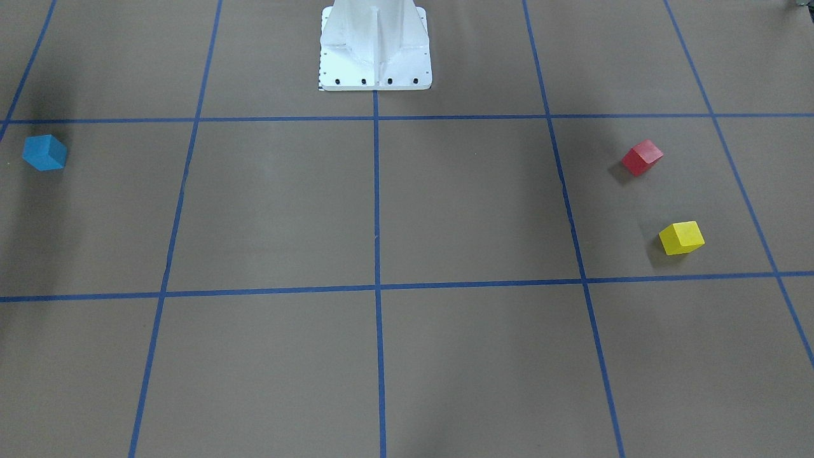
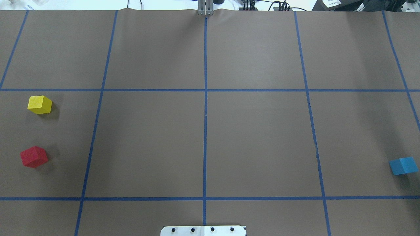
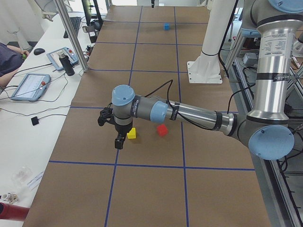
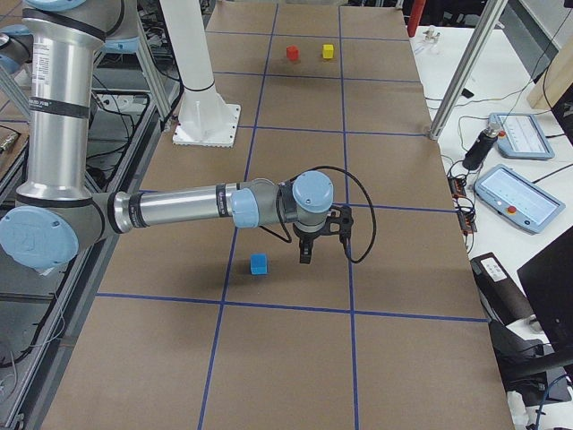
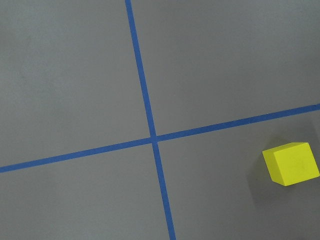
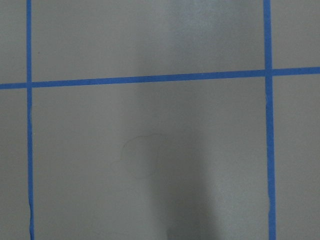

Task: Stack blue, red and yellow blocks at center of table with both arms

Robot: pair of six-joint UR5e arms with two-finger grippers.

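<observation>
The blue block (image 1: pixel 44 152) sits alone at the table's right end, also in the overhead view (image 2: pixel 403 165). The red block (image 2: pixel 33 156) and the yellow block (image 2: pixel 39 104) sit apart at the left end. The left gripper (image 3: pixel 117 140) shows only in the exterior left view, raised above the table just beside the yellow block (image 3: pixel 131 134); it is open. The right gripper (image 4: pixel 306 254) shows only in the exterior right view, raised just beside the blue block (image 4: pixel 259 263); it is open. The left wrist view shows the yellow block (image 5: pixel 291 164) at its right edge.
The white robot pedestal (image 1: pixel 375 48) stands at the table's robot side. Blue tape lines (image 2: pixel 205 98) divide the brown table into squares. A side bench with control tablets (image 3: pixel 31 85) and an aluminium post (image 3: pixel 71 38) lies along the far edge.
</observation>
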